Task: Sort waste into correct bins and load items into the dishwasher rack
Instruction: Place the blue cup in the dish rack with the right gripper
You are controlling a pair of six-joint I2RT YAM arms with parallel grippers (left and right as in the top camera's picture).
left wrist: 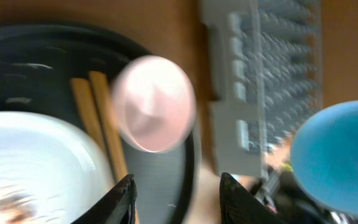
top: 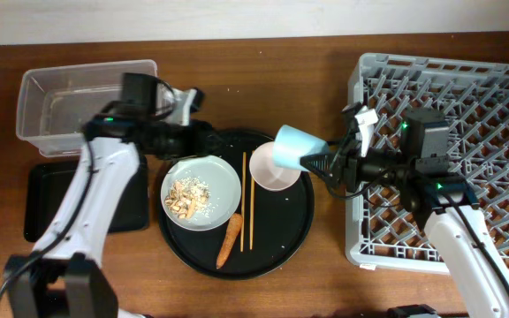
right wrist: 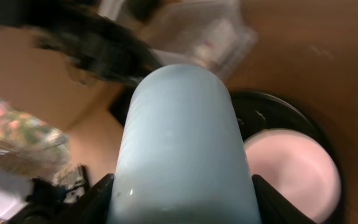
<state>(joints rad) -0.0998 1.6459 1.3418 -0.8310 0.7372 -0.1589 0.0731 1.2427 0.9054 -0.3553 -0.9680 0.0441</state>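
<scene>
My right gripper point(top: 312, 162) is shut on the light-blue cup point(top: 290, 147) and holds it above the round tray's right edge, left of the grey dishwasher rack point(top: 467, 106); the cup fills the right wrist view point(right wrist: 182, 149). My left gripper point(top: 208, 140) is open and empty above the tray's top left, by the plate point(top: 215, 177). The plate holds beige food scraps point(top: 186, 198). The pinkish bowl point(top: 274, 175), two chopsticks point(top: 247, 203) and the orange carrot point(top: 229, 240) lie on the tray. In the left wrist view the bowl point(left wrist: 157, 102), chopsticks point(left wrist: 101, 118) and cup point(left wrist: 337, 155) show.
The large round black tray point(top: 294, 231) sits mid-table. The clear tub point(top: 51, 97) stands at the back left, and the flat black tray point(top: 47, 199) lies in front of it under my left arm. No red wrapper or white paper shows.
</scene>
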